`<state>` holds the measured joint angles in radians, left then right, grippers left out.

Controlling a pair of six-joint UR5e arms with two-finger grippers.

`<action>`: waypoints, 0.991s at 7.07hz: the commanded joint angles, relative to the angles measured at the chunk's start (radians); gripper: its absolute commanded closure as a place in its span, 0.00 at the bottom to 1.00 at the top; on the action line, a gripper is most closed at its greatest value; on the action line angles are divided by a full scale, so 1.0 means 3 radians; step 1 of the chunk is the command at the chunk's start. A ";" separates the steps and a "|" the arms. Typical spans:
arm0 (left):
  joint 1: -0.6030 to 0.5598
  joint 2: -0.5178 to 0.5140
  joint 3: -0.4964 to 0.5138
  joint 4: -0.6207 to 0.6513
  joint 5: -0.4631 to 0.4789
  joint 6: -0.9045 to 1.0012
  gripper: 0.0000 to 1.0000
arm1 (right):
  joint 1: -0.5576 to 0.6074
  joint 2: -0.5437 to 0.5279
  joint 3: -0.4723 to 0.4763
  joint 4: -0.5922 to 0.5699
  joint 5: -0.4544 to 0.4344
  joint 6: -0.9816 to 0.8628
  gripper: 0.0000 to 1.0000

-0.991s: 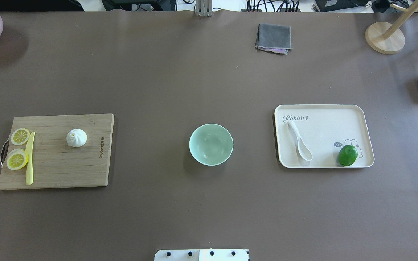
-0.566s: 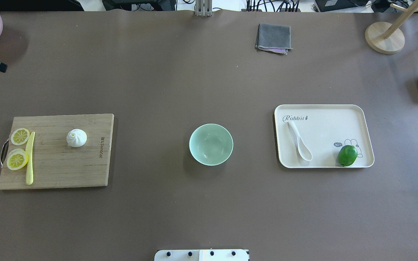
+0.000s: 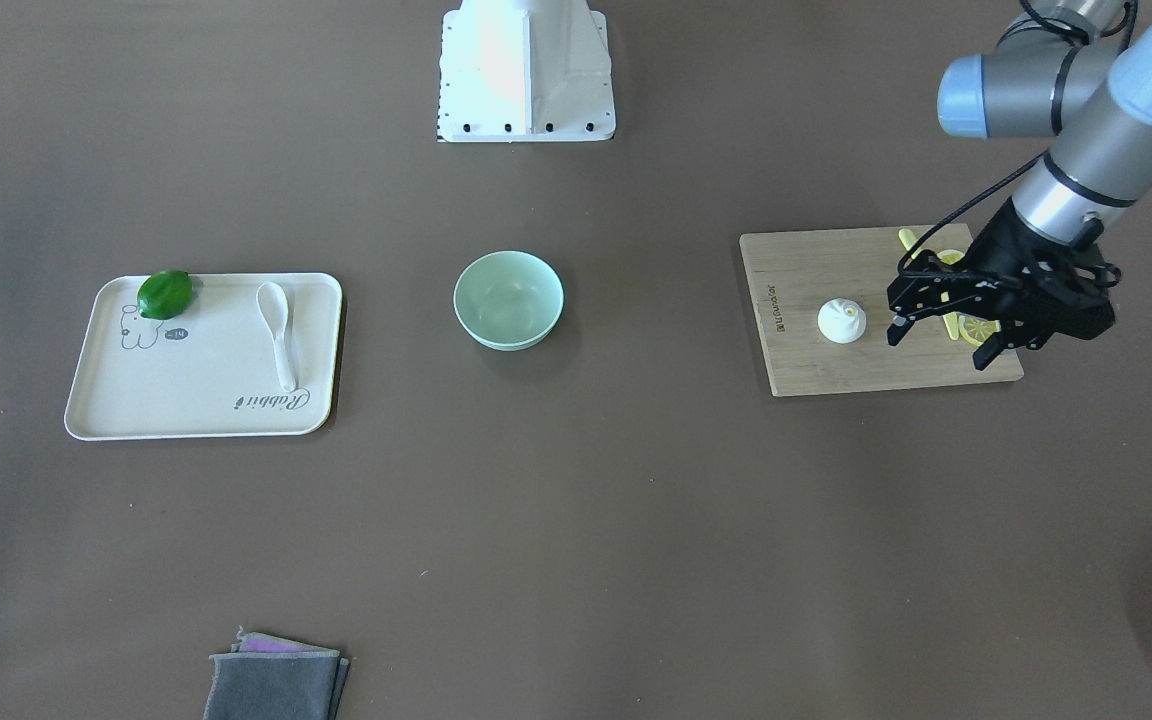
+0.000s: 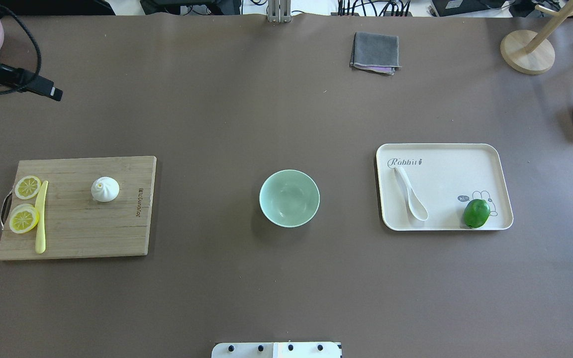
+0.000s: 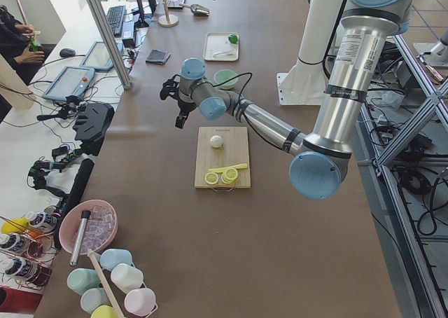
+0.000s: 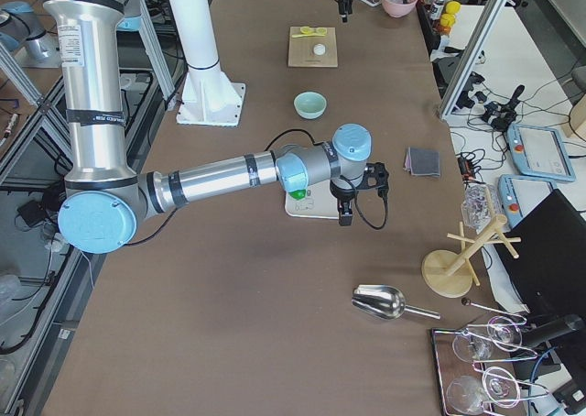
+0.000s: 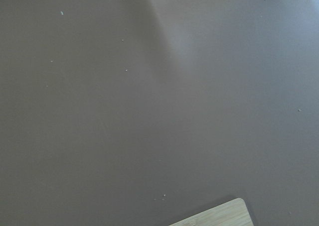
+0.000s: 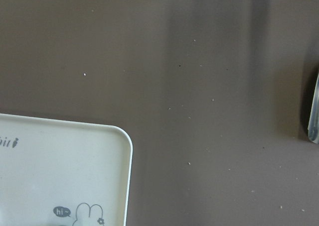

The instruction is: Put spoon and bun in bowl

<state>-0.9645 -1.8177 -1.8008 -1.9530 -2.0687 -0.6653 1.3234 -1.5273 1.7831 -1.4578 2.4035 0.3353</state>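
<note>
One wooden board (image 4: 82, 233) carries one bun (image 4: 105, 189), two lemon slices (image 4: 27, 187) and one knife (image 4: 41, 216). One tray (image 4: 445, 179) holds one spoon (image 4: 411, 196) and one lime (image 4: 476, 213). One bowl (image 4: 268, 209) stands between them, empty. Left gripper (image 3: 939, 345) hangs high near the board, fingers spread wide, nothing held. Right gripper (image 6: 345, 216): open, nothing held.

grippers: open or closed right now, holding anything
Left gripper: open, holding nothing.
Right gripper: open, holding nothing.
</note>
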 commanded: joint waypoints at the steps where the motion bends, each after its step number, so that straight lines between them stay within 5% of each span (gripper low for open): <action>1: 0.0442 0.0020 0.0005 -0.0014 0.0426 -0.0078 0.02 | -0.0172 0.0095 0.0018 0.0063 0.0006 0.0246 0.00; 7: 0.0847 0.0475 0.0020 -0.0280 0.0386 -0.0200 0.02 | -0.0407 0.0152 0.0075 0.0068 -0.0004 0.0514 0.00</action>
<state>-0.7454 -1.6858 -1.7963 -2.0288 -1.9536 -0.6980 1.2113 -1.4820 1.8044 -1.4374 2.4045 0.4886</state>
